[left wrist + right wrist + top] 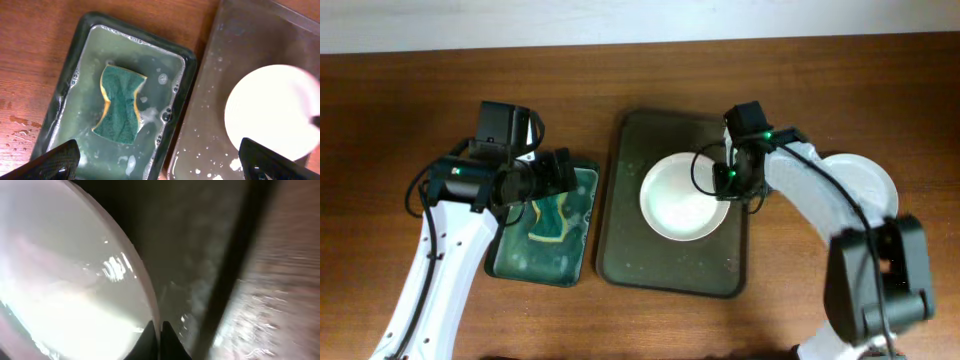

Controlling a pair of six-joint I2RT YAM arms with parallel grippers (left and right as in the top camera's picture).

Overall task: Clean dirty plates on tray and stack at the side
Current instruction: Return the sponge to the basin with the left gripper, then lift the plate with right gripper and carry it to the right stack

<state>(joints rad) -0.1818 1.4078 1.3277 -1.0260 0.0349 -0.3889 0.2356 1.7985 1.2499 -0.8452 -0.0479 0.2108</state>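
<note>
Glossy round white plate (685, 200) on dark rectangular tray (630, 255), right pincer (159, 332) closed at plate's rim, left wrist view alone shows left pincer (165, 162) gaping over green sponge (120, 102)

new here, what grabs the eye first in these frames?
The white plate shows bright over the middle of the large dark tray, with the right tool shut on its right rim. To the left, a green-and-yellow sponge lies in the soapy small tray, with the left tool open above it. Another white plate rests on the table at far right, partly under the right arm.
</note>
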